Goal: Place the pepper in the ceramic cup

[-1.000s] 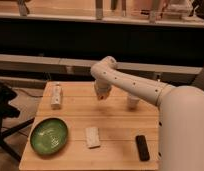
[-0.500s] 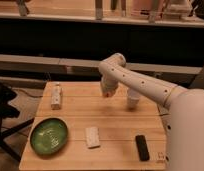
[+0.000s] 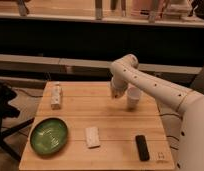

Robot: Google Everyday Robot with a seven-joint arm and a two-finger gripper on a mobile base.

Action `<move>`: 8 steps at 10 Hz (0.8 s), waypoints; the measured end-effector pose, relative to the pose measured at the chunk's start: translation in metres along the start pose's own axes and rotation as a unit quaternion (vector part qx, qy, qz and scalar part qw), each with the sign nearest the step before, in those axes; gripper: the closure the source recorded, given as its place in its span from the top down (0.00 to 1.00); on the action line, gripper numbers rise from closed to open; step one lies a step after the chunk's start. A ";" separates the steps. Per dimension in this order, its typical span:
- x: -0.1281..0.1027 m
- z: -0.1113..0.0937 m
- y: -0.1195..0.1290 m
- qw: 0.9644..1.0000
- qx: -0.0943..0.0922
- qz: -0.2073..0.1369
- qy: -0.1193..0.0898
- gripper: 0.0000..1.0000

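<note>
Camera view, counting what's on the light wooden table (image 3: pixel 110 116): 1 small plain white ceramic cup (image 3: pixel 133 98), 1 round green plate (image 3: pixel 49 135), 1 white rectangular carton (image 3: pixel 56 95) standing upright, 1 flat pale block (image 3: pixel 92 136), 1 slim black rectangular object (image 3: pixel 142 147). That's 5 items, one of each.

The white arm reaches in from the right side, elbow high, w/ the gripper (image 3: pixel 116 94) pointing down over the far part of the table. It hangs just beside the cup, on the cup's left; I can't tell if they touch. The cup stands upright near the table's far right edge.

Gripper state: can't tell from here. The small red-orange pepper looks to be at the gripper's tip.

Plate sits at the near left corner, block near the middle front, black object near right, and carton far left, all well apart from the gripper.
</note>
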 end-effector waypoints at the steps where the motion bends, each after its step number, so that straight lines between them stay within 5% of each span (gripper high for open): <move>1: -0.001 -0.003 0.009 1.000 0.000 0.008 0.000 0.00; 8: -0.014 -0.010 0.052 0.999 0.004 0.033 0.004 0.00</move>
